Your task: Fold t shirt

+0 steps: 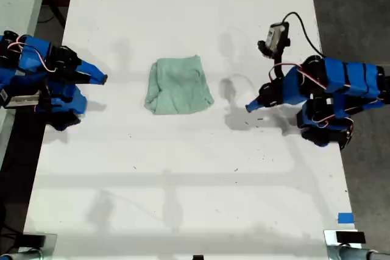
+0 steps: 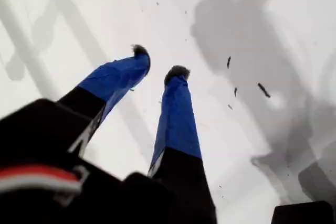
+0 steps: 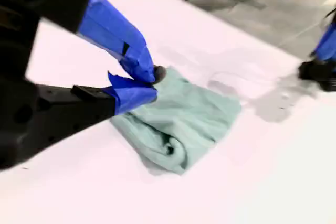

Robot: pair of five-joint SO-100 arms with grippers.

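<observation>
Plainly, the t shirt [image 1: 178, 85] lay folded into a small, wrinkled, roughly square bundle on the white tabletop [image 1: 183, 181], about midway between my two arms and touched by neither. In the exterior view it sat a little above the middle of the picture, with a thicker rolled edge along the exterior view's left side and lower edge. My first hand [image 1: 250, 107] reached in from the exterior view's right and pointed toward the shirt, stopping near it with bare tabletop between. In the first wrist view its two blue fingers [image 2: 176, 114] stood a little apart, with a narrow gap between the dark tips of my first hand [image 2: 157, 61], and nothing was held between them; only white surface, grey shadows and a few dark specks lay below. My second hand [image 1: 103, 79] came in from the exterior view's left and stayed well apart from the shirt. In the second wrist view the tips of my second hand [image 3: 152, 81] met, closed together and holding nothing, while the shirt [image 3: 184, 114] lay just beyond them, its rolled edge nearest the camera. Past the shirt in that view a part of the other arm [image 3: 320, 59] showed, blurred. A small camera [image 1: 277, 33] with a black cable stood above the first arm, and a bit of blue tape [image 1: 345, 218] marked the tabletop near the exterior view's lower right corner.
</observation>
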